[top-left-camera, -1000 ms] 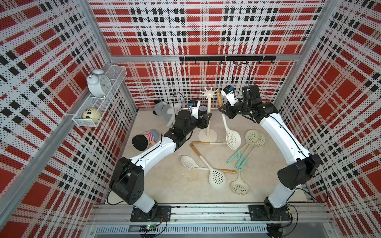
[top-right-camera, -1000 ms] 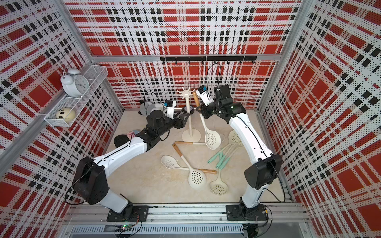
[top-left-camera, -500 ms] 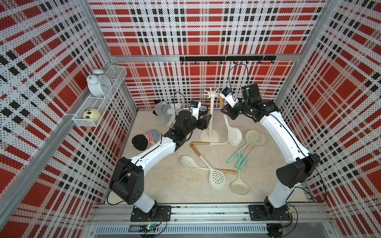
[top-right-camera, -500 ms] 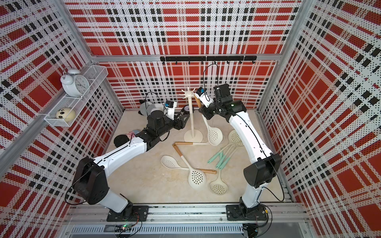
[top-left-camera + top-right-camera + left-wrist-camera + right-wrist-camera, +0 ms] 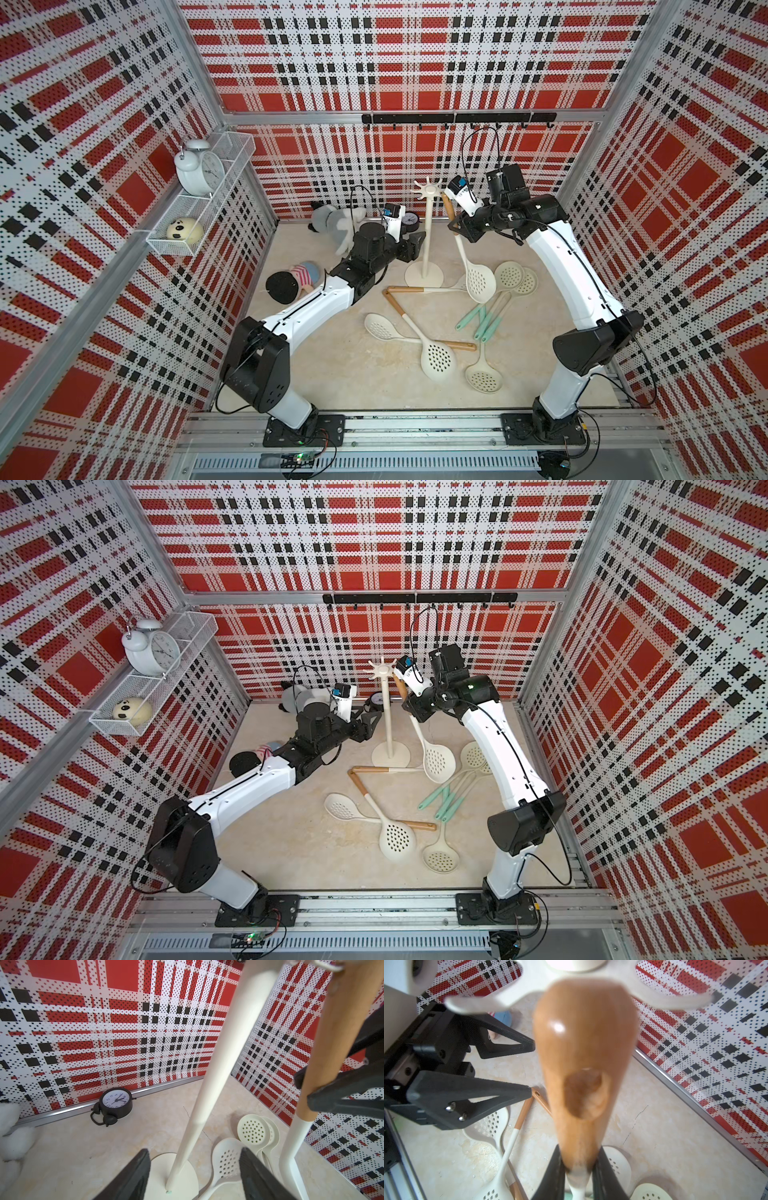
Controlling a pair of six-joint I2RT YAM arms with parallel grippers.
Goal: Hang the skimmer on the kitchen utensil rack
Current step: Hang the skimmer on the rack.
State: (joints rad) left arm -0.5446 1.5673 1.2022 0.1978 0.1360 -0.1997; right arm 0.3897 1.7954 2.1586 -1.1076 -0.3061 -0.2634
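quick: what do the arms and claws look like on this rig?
Left arm and right arm: white shells, black joint housings. Thin black cable loops off each wrist. White camera block with a blue patch on each wrist. Left claw and right claw: black, two tapered triangular fingers, cut-out webs, silver screws.

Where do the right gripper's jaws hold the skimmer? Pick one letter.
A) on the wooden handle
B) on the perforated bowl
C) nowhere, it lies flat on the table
A: the right gripper has its jaws shut on the lower end of the wooden handle of the skimmer, well above the bowl.
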